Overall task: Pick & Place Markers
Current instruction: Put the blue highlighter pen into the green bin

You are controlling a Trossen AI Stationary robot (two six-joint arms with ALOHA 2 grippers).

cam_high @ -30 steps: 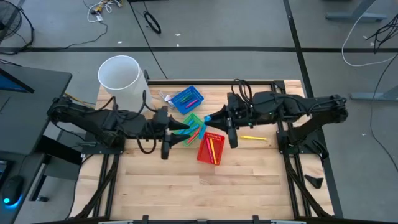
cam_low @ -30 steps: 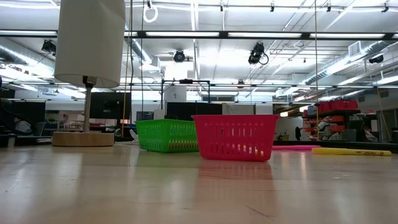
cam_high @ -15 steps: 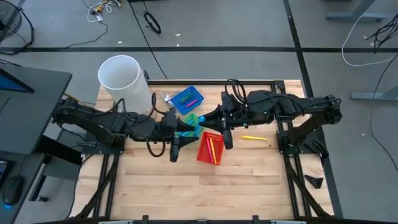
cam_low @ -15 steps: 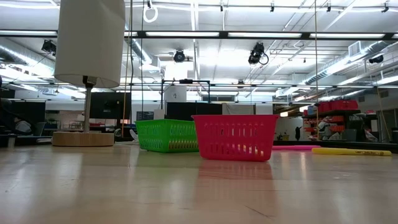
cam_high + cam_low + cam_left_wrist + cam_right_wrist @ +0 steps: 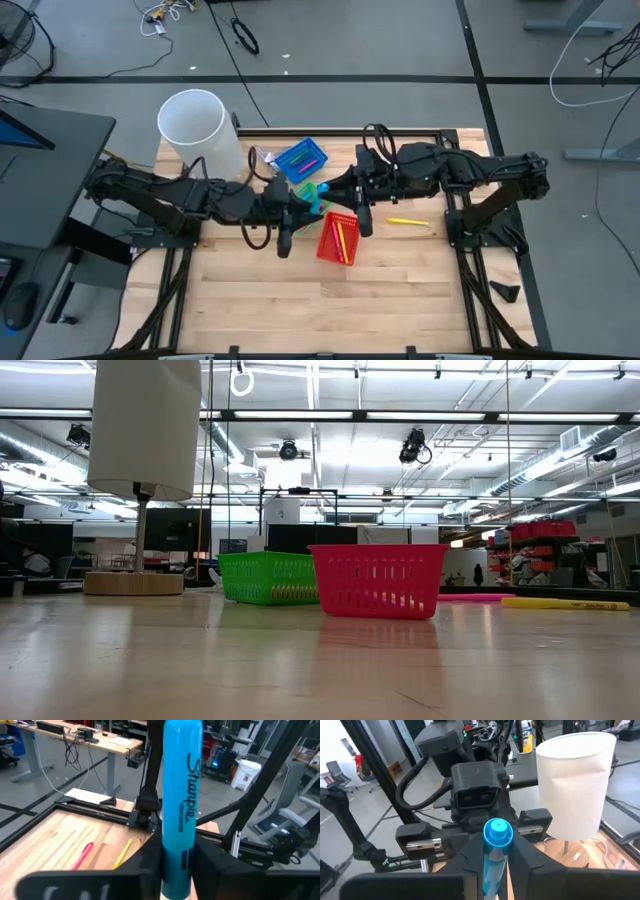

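Now, blue marker clamped between both jaws

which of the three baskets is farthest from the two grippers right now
The blue basket, beside the white cylinder. The left gripper and right gripper meet above the green basket, with the red basket just past it.

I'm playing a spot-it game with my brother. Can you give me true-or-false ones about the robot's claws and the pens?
1. The left claw and the right claw both grip one blue plastic marker. True.
2. The red mesh basket is empty. False: markers lie inside it.
3. A yellow marker lies loose on the wooden table. True.
4. The tall white cylinder has tipped over. False: it stands upright.
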